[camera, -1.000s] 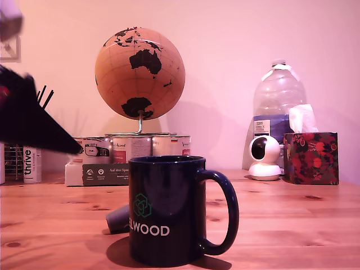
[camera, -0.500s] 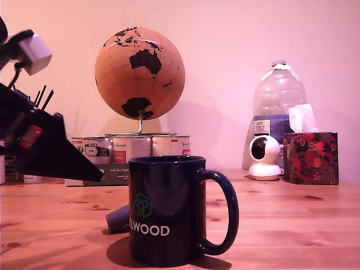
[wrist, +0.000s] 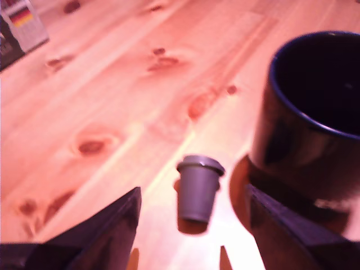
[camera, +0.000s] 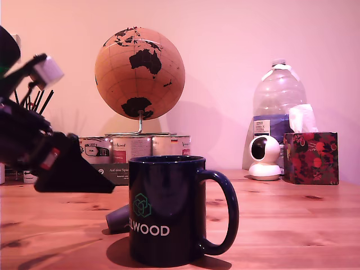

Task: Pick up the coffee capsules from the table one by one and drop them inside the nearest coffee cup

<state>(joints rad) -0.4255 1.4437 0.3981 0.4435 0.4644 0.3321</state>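
A small grey coffee capsule (wrist: 198, 188) lies on the wooden table (wrist: 112, 95), close beside the dark navy coffee cup (wrist: 315, 112). In the exterior view the capsule (camera: 117, 219) peeks out from behind the cup (camera: 167, 211) on the exterior view's left. My gripper (wrist: 193, 194) hovers over the capsule, open, one dark finger (wrist: 107, 230) on each side of it and nothing held. From outside, the gripper (camera: 104, 185) is a black wedge above and to the left of the capsule, clear of the table (camera: 281, 225).
Behind the cup stand a row of tin cans (camera: 132, 147) on a box, and a globe (camera: 139, 73). At the back on the exterior view's right are a water bottle (camera: 278, 101), a white camera (camera: 264, 157) and a floral tissue box (camera: 310, 157).
The gripper has come down and moved toward the exterior view's right, nearer the capsule and cup. Capsule and cup have not moved.
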